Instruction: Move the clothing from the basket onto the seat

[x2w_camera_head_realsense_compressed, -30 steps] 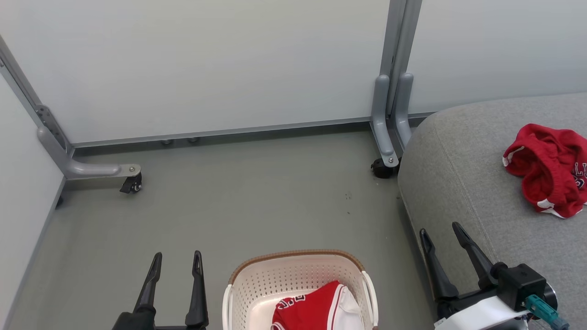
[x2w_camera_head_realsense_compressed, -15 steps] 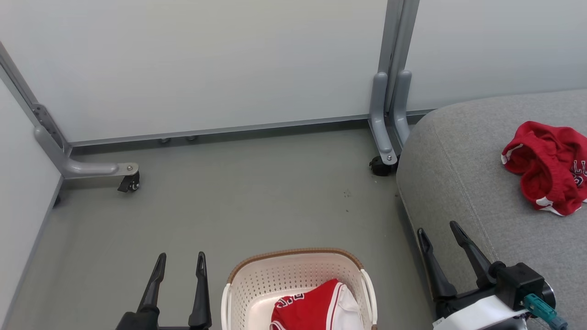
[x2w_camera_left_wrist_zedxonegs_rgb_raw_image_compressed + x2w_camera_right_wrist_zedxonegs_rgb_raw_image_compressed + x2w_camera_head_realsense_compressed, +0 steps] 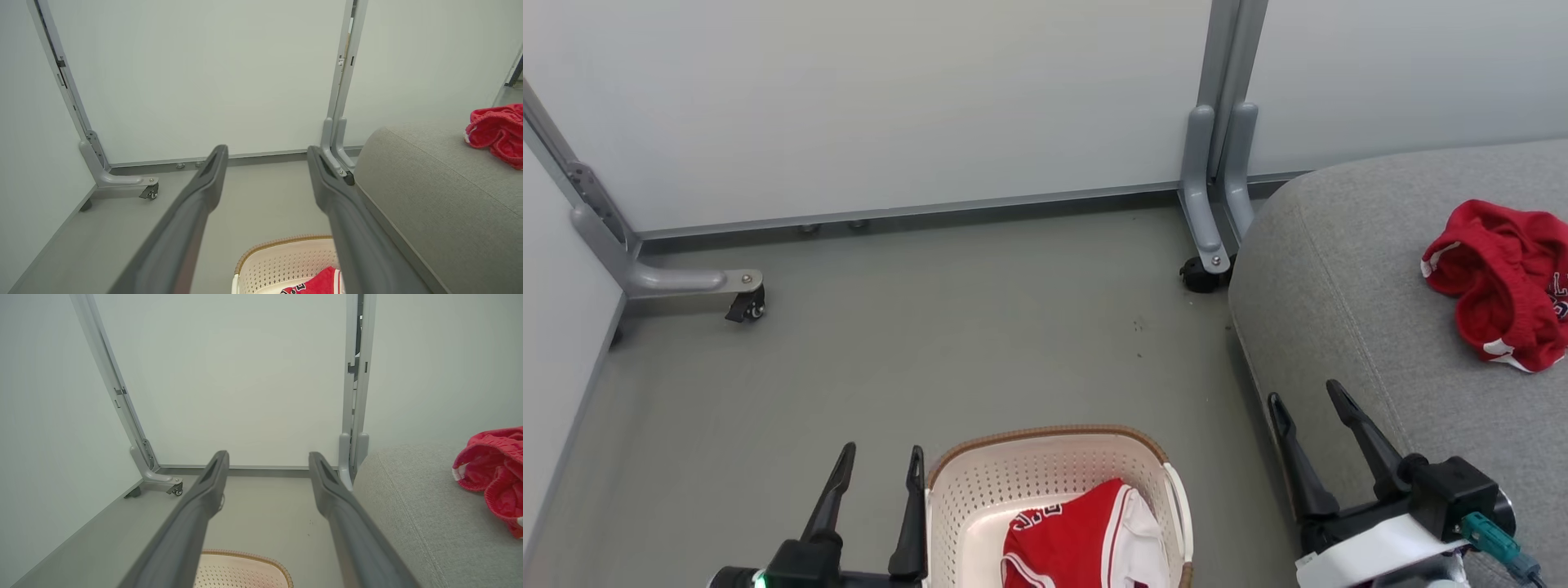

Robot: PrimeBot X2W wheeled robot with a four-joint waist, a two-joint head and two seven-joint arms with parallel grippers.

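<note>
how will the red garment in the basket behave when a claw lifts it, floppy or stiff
Probably floppy: the red garment lies crumpled in the basket, so it should sag and hang from a pinch. Likely light too, being thin cloth, like the other red piece bunched on the seat.

the smooth grey-green floor [image 3: 980,343] carries a cream-white perforated plastic basket with a brown woven-look rim [image 3: 1029,478], which stands near the bottom edge of the head view. to its right, apart from it, is a large light-grey fabric seat cushion [image 3: 1339,310]. grey metal partition feet with black casters [image 3: 690,282] rest on the floor by the pale panels. a crumpled red garment with white trim [image 3: 1494,278] lies on the seat's top, back from its rounded edge. a red garment with white stripes and lettering [image 3: 1062,543] lies in the basket.
</note>
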